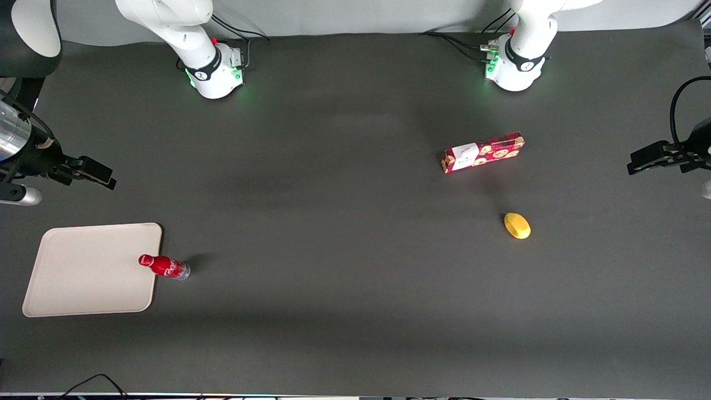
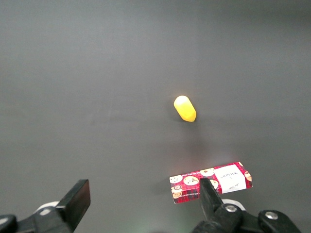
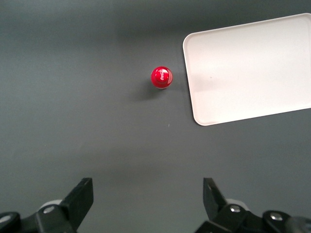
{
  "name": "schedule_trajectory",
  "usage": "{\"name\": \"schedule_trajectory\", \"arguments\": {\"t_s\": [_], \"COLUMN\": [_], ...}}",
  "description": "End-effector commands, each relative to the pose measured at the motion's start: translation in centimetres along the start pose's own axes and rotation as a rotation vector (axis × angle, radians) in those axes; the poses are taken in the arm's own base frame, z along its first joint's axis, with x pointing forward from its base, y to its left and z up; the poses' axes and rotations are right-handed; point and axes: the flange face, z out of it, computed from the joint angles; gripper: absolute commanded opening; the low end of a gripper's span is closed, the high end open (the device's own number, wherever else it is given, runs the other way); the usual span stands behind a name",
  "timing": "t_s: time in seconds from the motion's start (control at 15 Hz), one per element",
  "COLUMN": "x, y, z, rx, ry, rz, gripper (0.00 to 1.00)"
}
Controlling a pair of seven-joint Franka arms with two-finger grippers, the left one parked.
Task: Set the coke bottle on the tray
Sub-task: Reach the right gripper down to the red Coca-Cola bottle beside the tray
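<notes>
Claw (image 3: pixel 146 199): raised over bare bench (image 1: pixel 355 289), fingers spread apart, nothing held. Bottle (image 3: pixel 161 77): upright on the bench below and ahead of claw, just beside tray (image 3: pixel 252 68) (not yet on it); presumably awaiting pickup.

The coke bottle (image 1: pixel 165 266) stands on the table (image 1: pixel 333 250) just beside the tray (image 1: pixel 89 269). The gripper (image 1: pixel 89 172) hangs above, wide apart, farther from the camera.
</notes>
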Motion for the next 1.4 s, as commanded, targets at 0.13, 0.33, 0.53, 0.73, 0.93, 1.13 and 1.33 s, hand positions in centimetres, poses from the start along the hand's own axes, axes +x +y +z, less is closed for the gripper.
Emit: {"name": "schedule_trajectory", "arguments": {"t_s": [0.13,0.33,0.53,0.73,0.93,1.13,1.33], "x": [0.4,2.7,6.1,10.4,12.9,14.2,13.8], "y": [-0.2,-0.8,-0.5,-0.7,-1.7,-2.1,-2.2], "z": [0.2,0.3,1.9,5.4,9.9,12.9,16.4], "rx": [0.026,0.026,0.027,0.038,0.011,0.003,-0.066], "ry": [0.015,0.028,0.028,0.024,0.028,0.053,0.013], "rz": [-0.019,-0.018,-0.019,-0.017,-0.071,-0.09,-0.16], "gripper": [1.0,1.0,1.0,1.0,1.0,1.0,1.0]}}
